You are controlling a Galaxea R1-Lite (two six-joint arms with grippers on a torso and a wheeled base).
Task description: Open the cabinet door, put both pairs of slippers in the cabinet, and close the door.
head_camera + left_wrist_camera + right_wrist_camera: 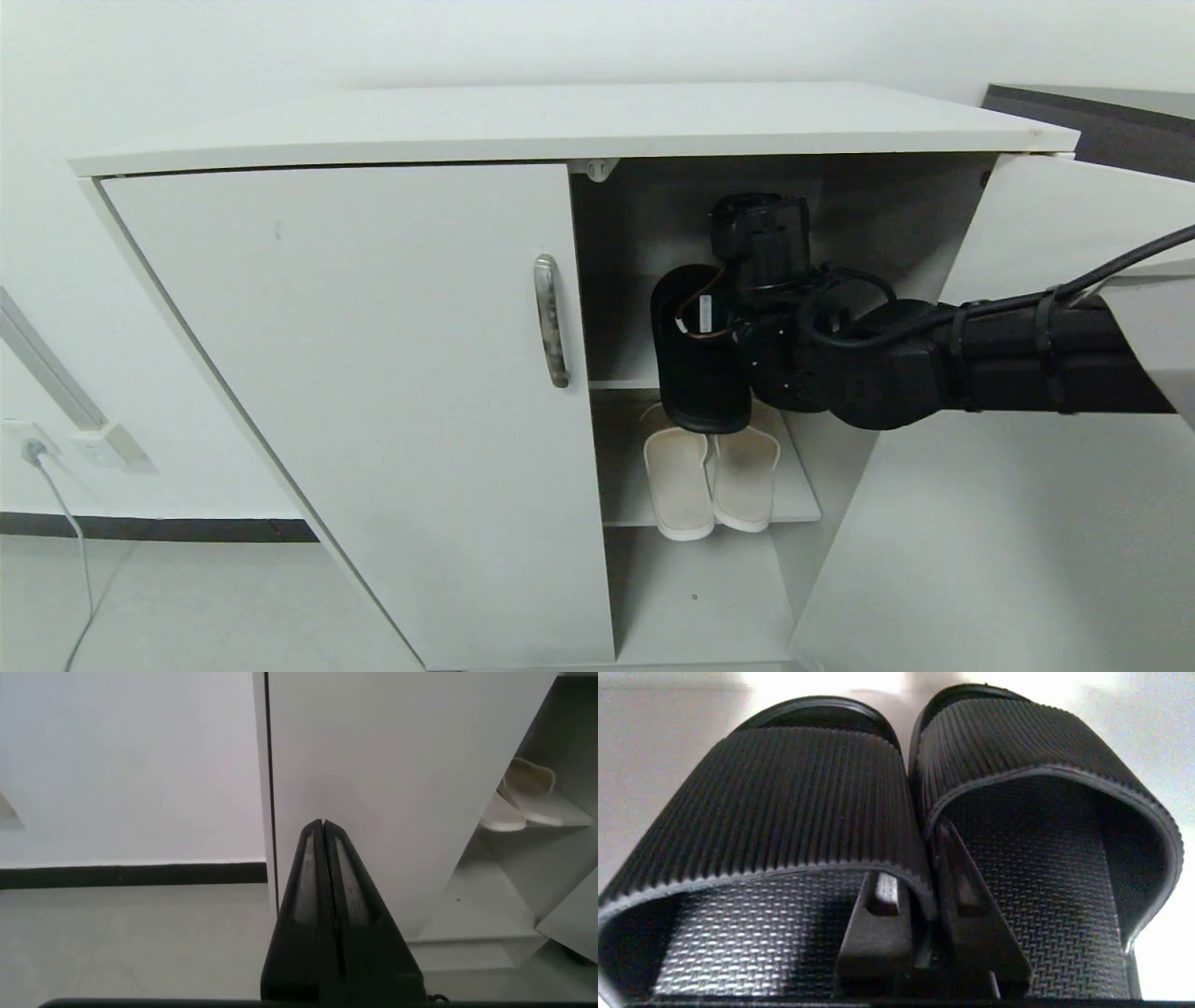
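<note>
Head view, centre frame: the right arm (934, 364) reaches past the open right door (1027, 523) into the cabinet (560, 121). Its right jaws are clenched on the black slippers (695, 373), pinching the inner edges of the two straps together. The pair hangs upright just above the white slippers (709, 481), which lie side by side on the middle shelf (803, 504). The left door (355, 401) is shut. Left wrist view, lower centre: the left jaws are pressed together, grasping nothing.
</note>
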